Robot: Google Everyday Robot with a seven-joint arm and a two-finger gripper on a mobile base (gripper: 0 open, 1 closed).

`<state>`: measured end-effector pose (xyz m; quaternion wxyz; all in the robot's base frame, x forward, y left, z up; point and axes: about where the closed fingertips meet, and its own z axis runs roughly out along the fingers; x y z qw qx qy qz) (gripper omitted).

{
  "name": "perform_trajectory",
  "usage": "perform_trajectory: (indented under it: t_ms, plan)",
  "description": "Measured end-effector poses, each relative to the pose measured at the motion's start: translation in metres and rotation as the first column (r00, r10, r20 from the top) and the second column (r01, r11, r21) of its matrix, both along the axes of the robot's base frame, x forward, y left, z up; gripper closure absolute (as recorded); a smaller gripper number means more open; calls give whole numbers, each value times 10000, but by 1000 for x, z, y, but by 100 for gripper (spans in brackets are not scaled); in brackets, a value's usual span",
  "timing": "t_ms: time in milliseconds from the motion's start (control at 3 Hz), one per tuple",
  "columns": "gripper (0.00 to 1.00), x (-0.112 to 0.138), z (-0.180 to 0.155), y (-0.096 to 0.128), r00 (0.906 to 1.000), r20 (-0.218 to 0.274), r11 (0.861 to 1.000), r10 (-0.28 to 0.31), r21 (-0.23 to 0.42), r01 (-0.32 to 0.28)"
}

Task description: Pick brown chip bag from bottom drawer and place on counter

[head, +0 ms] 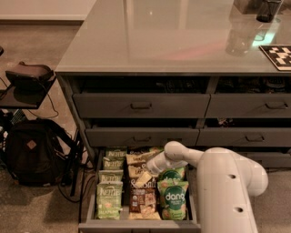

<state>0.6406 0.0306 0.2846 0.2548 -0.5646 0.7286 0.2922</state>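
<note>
The bottom drawer (138, 225) is pulled open at the foot of the cabinet. Its middle column holds several brown chip bags (142, 199), cream-tan on top and dark brown below. Pale green bags (109, 200) fill the left column and green "dang" bags (173, 200) the right. My gripper (144, 178) reaches in from the right on the white arm (182, 154) and sits low over the middle column, right at a brown chip bag. Whether it touches the bag is hidden. The counter (173, 36) spreads across the top of the cabinet.
Closed drawer fronts with dark handles (141, 106) are above the open drawer. A black backpack (32, 152) and cables lie on the floor to the left, under a dark seat (28, 75). A checkered tag (277, 55) and a dark cup (268, 9) stand on the counter's far right.
</note>
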Motion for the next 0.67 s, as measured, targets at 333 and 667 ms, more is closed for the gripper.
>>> perform_trajectory:
  t_ms: [333,667]
  plan:
    - [0,-7,-18,0,9971,-760,9999,-84,-107,77]
    - [0,-9,-34,4,9897,-1426,9999,-92,-116,76]
